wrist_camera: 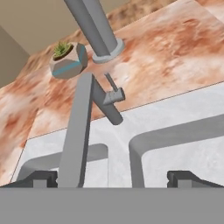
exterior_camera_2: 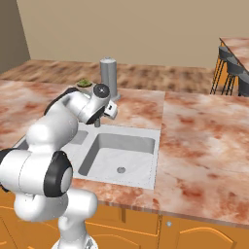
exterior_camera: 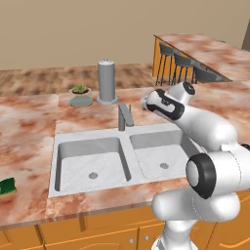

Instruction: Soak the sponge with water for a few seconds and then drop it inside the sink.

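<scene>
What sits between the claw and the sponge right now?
Only the sink: the open claw hovers by the faucet, the sponge lies on the counter past the left basin. Nothing else visible blocks it.

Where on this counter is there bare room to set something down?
Free: the counter left of the sink, between its rim and the sponge at the front edge; also the stretch right of the sink. Crowded: behind the faucet, where the potted plant and grey canister stand.
</scene>
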### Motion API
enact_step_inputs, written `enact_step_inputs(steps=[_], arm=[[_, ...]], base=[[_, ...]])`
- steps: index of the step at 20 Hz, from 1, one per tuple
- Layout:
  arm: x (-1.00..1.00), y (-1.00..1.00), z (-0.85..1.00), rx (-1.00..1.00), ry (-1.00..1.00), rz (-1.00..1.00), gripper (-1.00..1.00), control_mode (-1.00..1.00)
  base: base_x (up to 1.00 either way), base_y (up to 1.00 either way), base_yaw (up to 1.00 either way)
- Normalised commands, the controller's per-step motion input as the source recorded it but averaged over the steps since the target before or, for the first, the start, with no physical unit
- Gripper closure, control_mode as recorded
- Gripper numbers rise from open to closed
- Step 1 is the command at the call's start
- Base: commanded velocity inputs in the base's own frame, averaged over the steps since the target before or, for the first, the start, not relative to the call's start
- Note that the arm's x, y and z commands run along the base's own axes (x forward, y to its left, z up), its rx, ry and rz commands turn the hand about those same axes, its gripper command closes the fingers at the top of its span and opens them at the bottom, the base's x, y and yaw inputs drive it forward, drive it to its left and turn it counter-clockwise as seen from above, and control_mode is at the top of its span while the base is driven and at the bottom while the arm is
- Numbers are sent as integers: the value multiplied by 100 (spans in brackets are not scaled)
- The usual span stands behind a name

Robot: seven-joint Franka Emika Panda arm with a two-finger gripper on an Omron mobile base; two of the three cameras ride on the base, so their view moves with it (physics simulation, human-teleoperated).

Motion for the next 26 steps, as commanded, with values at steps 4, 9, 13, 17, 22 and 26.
enact_step_inputs(steps=[4, 9, 13, 17, 22, 26], arm=[[22, 1, -7, 0, 0, 0, -100, -100], [18, 0, -1, 0, 0, 0, -100, -100], [27, 4, -4, 0, 0, 0, -100, -100], [28, 10, -2, 0, 0, 0, -100, -100], [25, 2, -3, 0, 0, 0, -100, -100], [25, 0, -9, 0, 0, 0, -100, -100]], base=[[0, 0, 0], [0, 0, 0], [0, 0, 0], [0, 0, 0], [0, 0, 0], [0, 0, 0]])
